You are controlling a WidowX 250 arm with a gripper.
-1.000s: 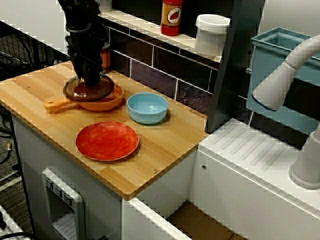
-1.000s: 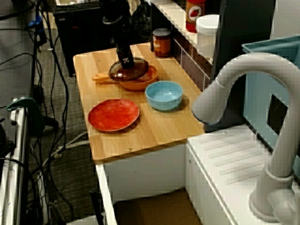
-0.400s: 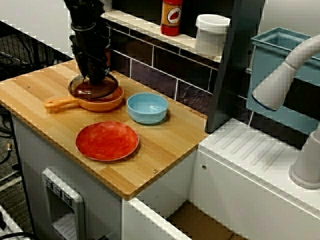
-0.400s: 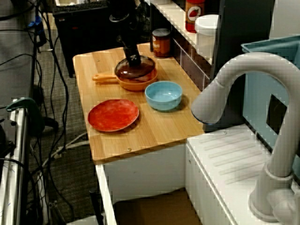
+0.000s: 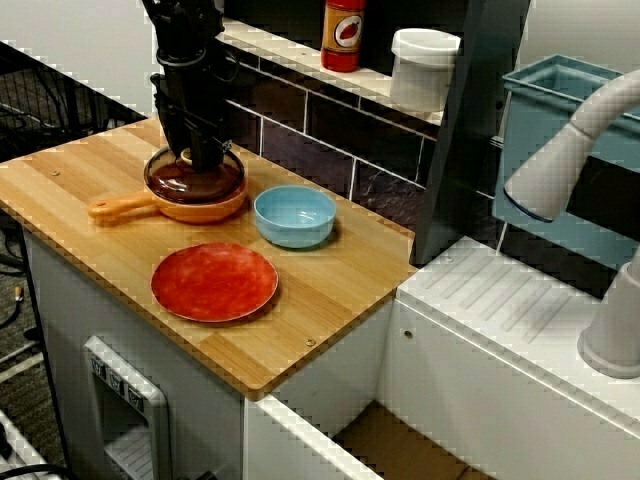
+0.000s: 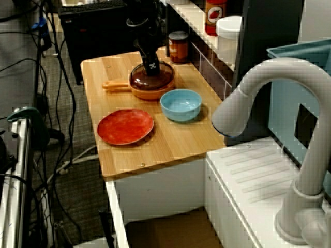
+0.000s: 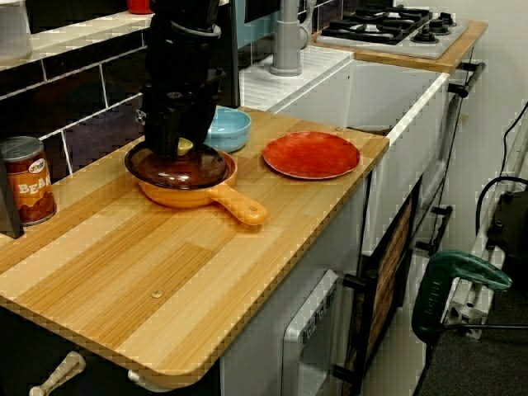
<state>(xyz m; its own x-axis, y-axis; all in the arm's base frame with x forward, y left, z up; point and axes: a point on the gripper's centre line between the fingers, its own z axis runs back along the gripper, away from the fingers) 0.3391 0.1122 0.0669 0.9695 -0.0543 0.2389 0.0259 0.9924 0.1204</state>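
A brown glass lid (image 5: 195, 180) lies level over an orange pan (image 5: 207, 209) on the wooden counter (image 5: 330, 300). The pan's handle (image 5: 118, 208) points toward the counter's left end. My gripper (image 5: 195, 155) comes straight down on the lid's centre, fingers opening around its yellow knob. In the view along the counter the lid (image 6: 151, 79) covers the pan (image 6: 150, 93) under the gripper (image 6: 151, 66). The low view from the counter's end shows the knob between the fingers of the gripper (image 7: 183, 147), above the lid (image 7: 177, 167) and pan (image 7: 238, 205).
A blue bowl (image 5: 294, 215) stands just right of the pan and a red plate (image 5: 214, 281) lies in front of it. A bean can (image 7: 27, 191) stands by the tiled wall. A red bottle (image 5: 343, 35) and a white tub (image 5: 423, 68) stand on the shelf. A grey faucet (image 5: 580, 140) rises at the right.
The gripper carried the lid right and toward the wall, from overhanging the pan's left rim to centred on the pan.
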